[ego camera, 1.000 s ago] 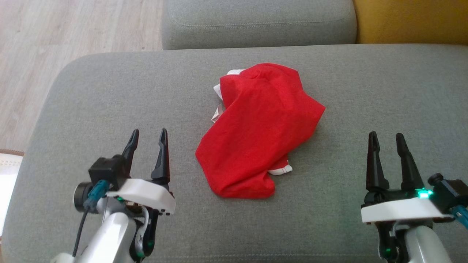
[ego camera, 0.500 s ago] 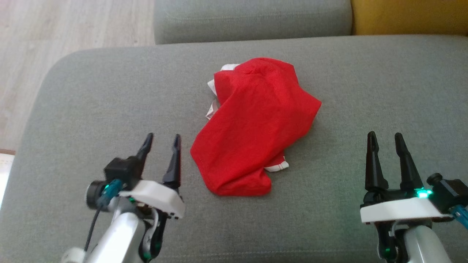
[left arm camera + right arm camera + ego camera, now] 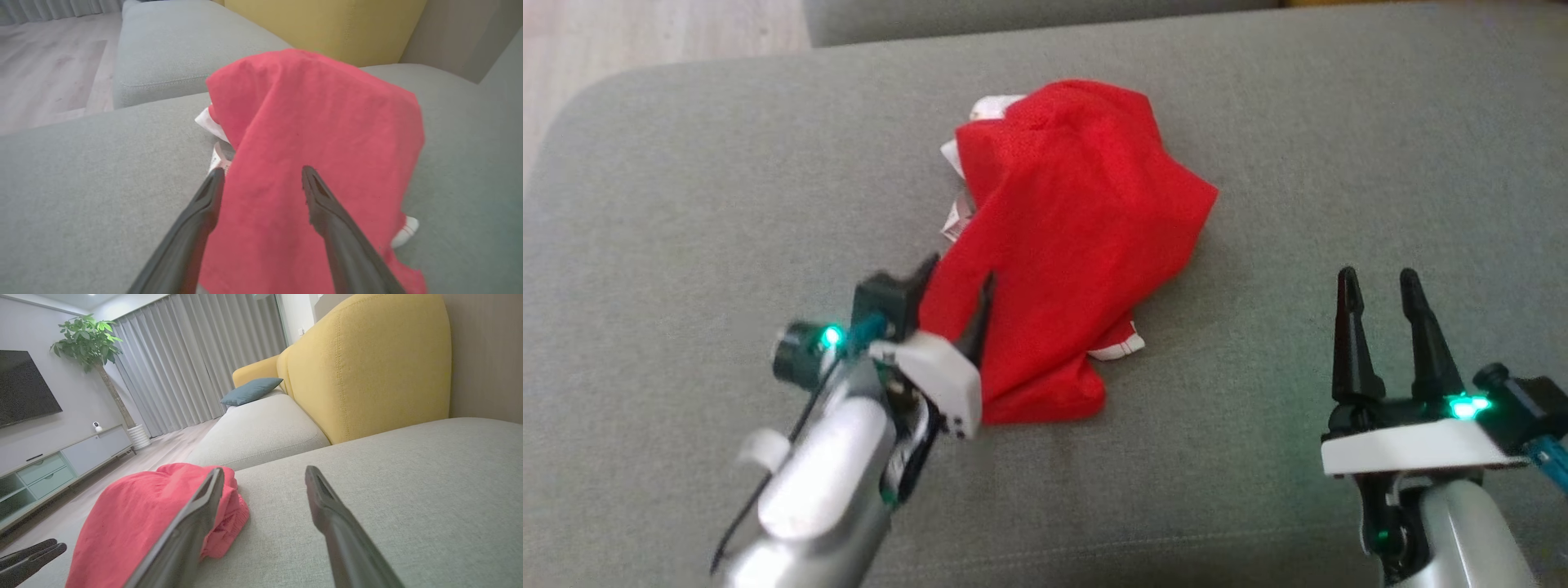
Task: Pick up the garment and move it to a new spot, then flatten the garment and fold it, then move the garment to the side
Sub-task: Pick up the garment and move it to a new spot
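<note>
Crumpled red cloth garment with white trim (image 3: 1078, 237) lies heaped mid-frame in the head view, on the grey fabric sofa cushion (image 3: 686, 204). We judge it light, limp and grippy: it should sag and trail rather than hold shape. Our left hand (image 3: 960, 269), fingers spread wide and empty, sits at the heap's lower-left edge, one finger over the cloth. Right hand (image 3: 1379, 275), lower right, equally wide, well apart. Best bite, we think: a raised fold near that edge.

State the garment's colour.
The garment is red with white trim; the head view shows it best.
</note>
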Robot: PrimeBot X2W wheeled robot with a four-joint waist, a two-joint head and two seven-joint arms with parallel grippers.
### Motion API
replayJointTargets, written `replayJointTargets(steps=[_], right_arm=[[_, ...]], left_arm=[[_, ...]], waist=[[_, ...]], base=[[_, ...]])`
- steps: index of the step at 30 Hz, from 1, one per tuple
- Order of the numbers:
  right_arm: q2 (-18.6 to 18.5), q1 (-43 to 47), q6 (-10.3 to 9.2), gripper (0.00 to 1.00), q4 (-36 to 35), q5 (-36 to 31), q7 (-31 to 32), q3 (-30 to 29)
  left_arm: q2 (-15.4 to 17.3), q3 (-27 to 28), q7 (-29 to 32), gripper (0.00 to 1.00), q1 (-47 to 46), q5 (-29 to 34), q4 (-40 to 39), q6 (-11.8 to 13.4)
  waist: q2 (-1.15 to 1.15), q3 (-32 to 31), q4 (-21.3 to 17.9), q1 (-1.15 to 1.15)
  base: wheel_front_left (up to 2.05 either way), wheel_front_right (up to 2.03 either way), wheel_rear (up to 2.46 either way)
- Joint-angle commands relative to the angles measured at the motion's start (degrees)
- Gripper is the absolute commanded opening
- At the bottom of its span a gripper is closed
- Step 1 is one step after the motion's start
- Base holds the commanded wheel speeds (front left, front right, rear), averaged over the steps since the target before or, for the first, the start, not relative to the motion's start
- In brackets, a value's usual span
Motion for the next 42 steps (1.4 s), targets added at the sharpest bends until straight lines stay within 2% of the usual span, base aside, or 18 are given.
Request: replayJointTargets(steps=[1, 4, 11, 12, 13, 14, 26, 33, 42], right_arm=[[-0.4, -2.4, 0.44, 1.00, -2.1, -0.4, -0.6, 1.3], [-0.4, -2.9, 0.44, 1.00, -2.2, -0.2, -0.6, 1.2], [-0.4, -3.5, 0.44, 1.00, -2.5, 0.1, -0.6, 1.1], [-0.4, -3.6, 0.44, 1.00, -2.5, 0.1, -0.6, 1.1], [-0.4, -3.6, 0.44, 1.00, -2.4, 0.1, -0.6, 1.1], [-0.4, -3.7, 0.44, 1.00, -2.4, 0.2, -0.6, 1.0], [-0.4, -3.6, 0.44, 1.00, -1.3, 0.1, -0.6, 0.7], [-0.4, -3.3, 0.44, 1.00, -0.7, 0.3, -0.6, 1.0], [-0.4, -2.4, 0.44, 1.00, 0.2, 0.8, -0.6, 1.1]], left_arm=[[1.0, 1.7, 0.0, 1.00, -5.4, 1.3, 0.0, 0.5], [1.3, 1.7, 0.2, 1.00, -8.8, 2.2, 3.5, 0.7], [0.9, 1.5, -0.8, 1.00, -12.8, 1.5, 8.7, -1.3], [0.7, 1.4, -1.1, 0.96, -13.0, 1.3, 9.1, -1.5], [0.5, 1.4, -1.5, 0.30, -13.2, 1.1, 9.5, -1.7], [0.4, 1.3, -1.9, 0.00, -13.4, 1.0, 9.7, -1.9], [0.0, 2.2, -6.4, 0.00, -14.1, 0.0, 7.4, -0.8], [1.9, 5.5, -8.0, 0.00, -15.4, -0.9, -0.2, 0.9], [6.0, 11.2, -8.5, 0.00, -17.2, -2.2, -12.6, 3.0]], waist=[[0.00, 1.7, -1.4, 0.00], [0.00, 3.0, -2.3, 0.00], [0.00, 4.4, -3.4, 0.00], [0.00, 4.5, -3.5, 0.00], [0.00, 4.5, -3.5, 0.00], [0.00, 4.6, -3.5, 0.00], [0.00, 2.6, -1.8, 0.00], [0.00, 0.0, -0.5, 0.00], [0.00, -2.6, 0.7, 0.00]], base=[[0.00, 0.00, 0.00], [0.00, 0.00, 0.00], [0.00, 0.00, 0.00], [0.00, 0.00, 0.00], [0.00, 0.00, 0.00], [0.00, 0.00, 0.00], [0.00, 0.00, 0.00], [0.00, 0.00, 0.00], [0.00, 0.00, 0.00]])
